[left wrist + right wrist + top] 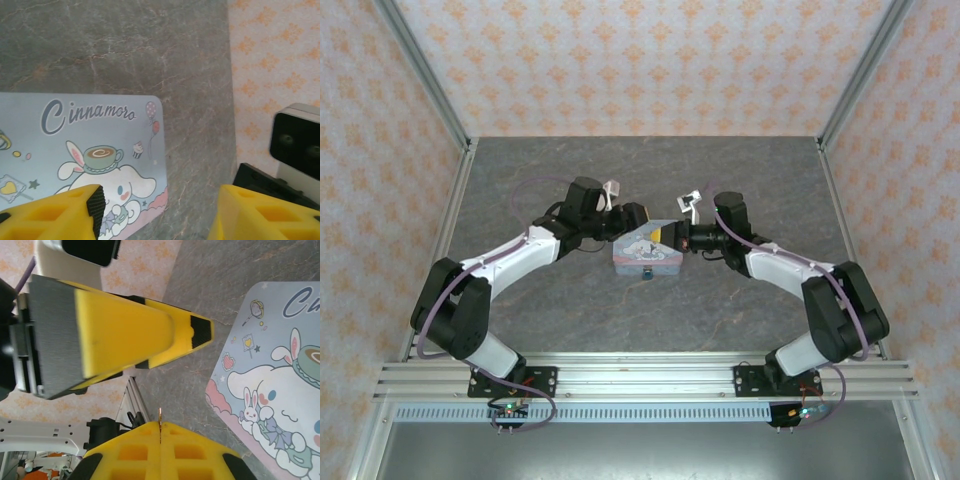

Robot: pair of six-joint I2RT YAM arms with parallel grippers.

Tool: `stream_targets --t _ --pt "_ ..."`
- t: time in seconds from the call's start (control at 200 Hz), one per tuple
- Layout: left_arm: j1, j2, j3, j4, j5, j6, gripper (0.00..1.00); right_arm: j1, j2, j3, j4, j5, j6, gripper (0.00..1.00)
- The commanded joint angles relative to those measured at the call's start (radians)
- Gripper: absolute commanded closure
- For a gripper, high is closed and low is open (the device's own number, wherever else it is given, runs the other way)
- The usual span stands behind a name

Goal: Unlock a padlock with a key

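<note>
We see the left jaws spread wide above the table [150,50], one yellow finger [55,215] over a corner of the pastel tin box [75,145], whose lid reads "Cinnamoro" above a cartoon white puppy wearing a cup. The right jaws are pressed together, pinching the key [160,419], a thin gold sliver poking from their seam beside the tin. From above, the padlock [647,271] sits at the tin's near edge.

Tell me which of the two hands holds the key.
The right hand, shut on the thin gold key that sticks out between its fingertips. The left hand stands wide open.
</note>
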Motion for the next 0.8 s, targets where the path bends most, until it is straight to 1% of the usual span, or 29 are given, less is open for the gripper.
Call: stream_targets --t 0.0,0.13,0.21,0.32,0.375,0.475,0.566,0.636,0.716,0.796 --pt "0.006 -0.022 0.028 0.011 -0.003 0.006 0.35 -0.006 0.019 0.015 0.057 -0.027 0.01 1.0" --pt "0.007 -0.024 0.022 0.018 0.005 0.004 0.35 -0.006 0.006 0.015 0.033 -0.046 -0.001 1.0" --pt "0.006 -0.029 0.014 0.028 0.015 0.0 0.35 -0.006 -0.008 0.019 -0.012 -0.026 -0.027 1.0" --pt "0.006 -0.054 -0.017 0.036 -0.004 -0.023 0.36 -0.005 -0.021 0.01 0.016 0.026 0.011 1.0" --pt "0.008 -0.076 -0.045 0.059 -0.02 -0.063 0.37 -0.006 -0.028 0.0 0.062 0.039 0.049 1.0" --pt "0.008 -0.111 -0.093 0.101 -0.07 -0.188 0.38 -0.006 -0.054 -0.007 0.092 0.11 0.096 1.0" --pt "0.008 -0.14 -0.139 0.158 -0.113 -0.346 0.39 -0.006 -0.077 -0.015 0.1 0.224 0.16 1.0" --pt "0.007 -0.157 -0.167 0.212 -0.136 -0.468 0.4 -0.005 -0.088 -0.018 0.106 0.311 0.227 1.0" --pt "0.003 -0.17 -0.193 0.269 -0.173 -0.602 0.41 -0.002 -0.096 -0.035 0.157 0.409 0.325 1.0" --pt "0.0 -0.173 -0.211 0.316 -0.206 -0.72 0.46 0.011 -0.1 -0.047 0.206 0.503 0.416 1.0"
